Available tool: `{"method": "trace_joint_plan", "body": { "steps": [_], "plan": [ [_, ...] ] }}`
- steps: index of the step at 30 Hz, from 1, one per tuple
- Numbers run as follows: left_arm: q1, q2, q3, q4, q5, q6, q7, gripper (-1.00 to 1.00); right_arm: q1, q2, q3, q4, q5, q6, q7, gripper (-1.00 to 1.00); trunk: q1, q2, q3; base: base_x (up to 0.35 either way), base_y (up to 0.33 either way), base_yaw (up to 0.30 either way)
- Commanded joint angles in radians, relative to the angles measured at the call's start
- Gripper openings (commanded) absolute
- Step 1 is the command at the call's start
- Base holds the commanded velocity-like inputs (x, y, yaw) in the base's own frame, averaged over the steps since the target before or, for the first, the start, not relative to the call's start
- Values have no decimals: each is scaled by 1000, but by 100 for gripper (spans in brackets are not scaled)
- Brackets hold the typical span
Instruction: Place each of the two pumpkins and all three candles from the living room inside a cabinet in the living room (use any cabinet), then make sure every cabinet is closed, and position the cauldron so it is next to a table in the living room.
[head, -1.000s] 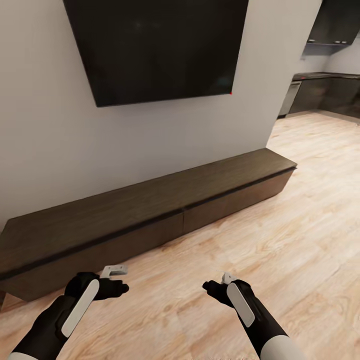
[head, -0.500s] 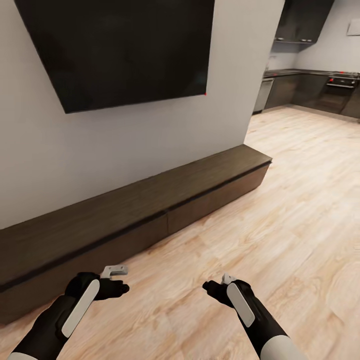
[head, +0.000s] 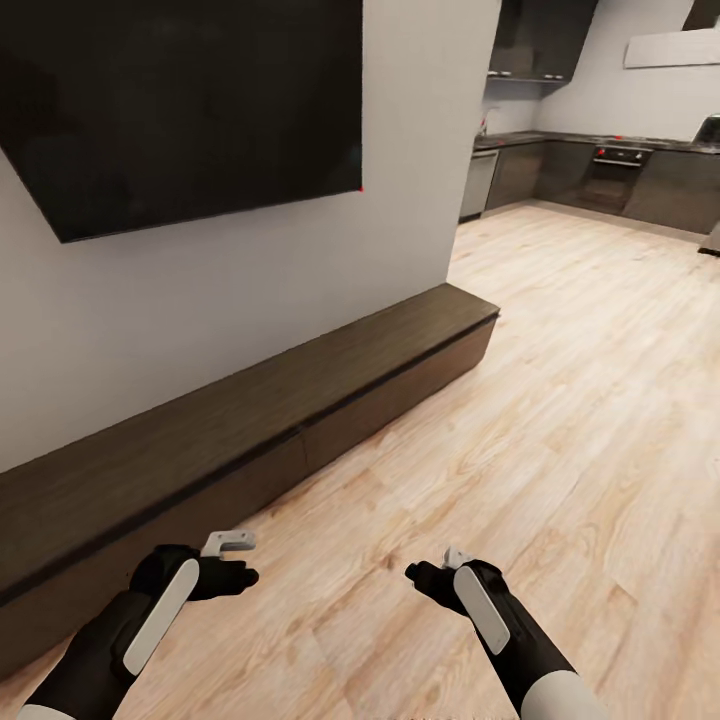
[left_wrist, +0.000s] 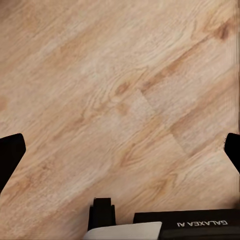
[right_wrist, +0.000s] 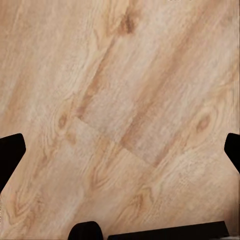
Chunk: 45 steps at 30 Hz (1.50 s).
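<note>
Pale wood-grain floor (head: 560, 420) is lying under both our arms and running wide and bare toward the right; we are holding our left gripper (head: 232, 560) and our right gripper (head: 440, 572) low and level just above it, well apart from each other; in the left wrist view the two dark fingertips (left_wrist: 11, 152) are standing far apart at the picture's edges with only planks between them, so that pincer is spread wide and gripping nothing; the right wrist view is showing the same, its fingertips (right_wrist: 10, 150) wide apart over bare boards and carrying nothing; just beyond the left gripper the cabinet (head: 250, 420) is stretching low and dark brown along the wall, its flat drawer fronts sitting flush and its slab top bare, its long front edge running diagonally away from us to a square far corner; above it a black screen (head: 180, 110) is hanging on the grey wall (head: 300, 260); past the wall's end the floor is opening into a kitchen (head: 600, 170) with dark cupboards.
</note>
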Motion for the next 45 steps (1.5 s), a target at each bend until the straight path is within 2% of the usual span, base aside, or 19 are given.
{"method": "trace_joint_plan", "body": {
  "steps": [1,13,29,45],
  "plan": [
    [0,1,-2,-1,11,2,10,100,0,-1,3,-1,-10,1,-10,100,-4,7,1,0,0,-243],
    [0,1,-3,-1,11,2,10,100,6,-1,1,0,-10,1,-10,100,-50,91,28,0,0,-243],
    [0,-22,-5,3,3,2,10,100,11,-9,1,0,-12,1,-10,100,-111,203,63,0,0,-243],
    [0,-25,-5,6,3,2,10,100,12,-9,1,0,-12,0,-10,100,-173,315,99,0,0,-243]
  ]
}}
